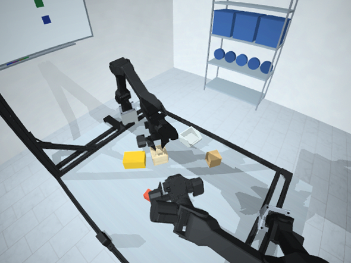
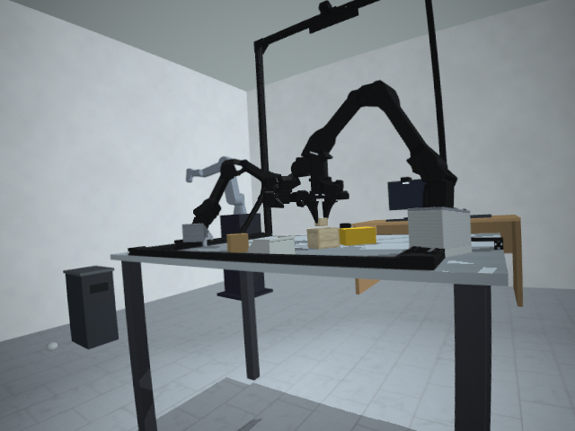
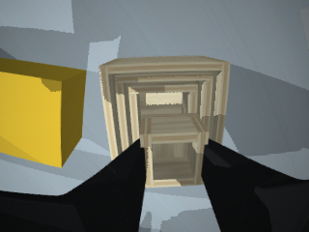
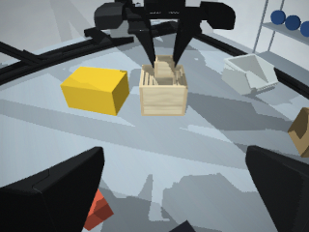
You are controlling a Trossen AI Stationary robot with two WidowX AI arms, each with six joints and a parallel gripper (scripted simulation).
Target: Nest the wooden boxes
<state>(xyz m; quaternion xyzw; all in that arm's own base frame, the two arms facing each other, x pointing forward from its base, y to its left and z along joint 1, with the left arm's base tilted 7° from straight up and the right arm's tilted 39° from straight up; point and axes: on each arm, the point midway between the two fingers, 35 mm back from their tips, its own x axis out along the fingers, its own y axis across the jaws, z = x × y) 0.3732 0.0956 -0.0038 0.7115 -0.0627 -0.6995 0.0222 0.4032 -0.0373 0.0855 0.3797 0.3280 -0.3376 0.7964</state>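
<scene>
Gripping the small pale wooden box (image 1: 159,150) (image 2: 321,221) (image 3: 175,152) (image 4: 164,68) by opposite walls, the left jaws hold it over the nested pale square wooden boxes (image 1: 160,159) (image 2: 322,238) (image 3: 107,97) (image 4: 163,101); it looks light, stiff. The right jaws stand open.
</scene>
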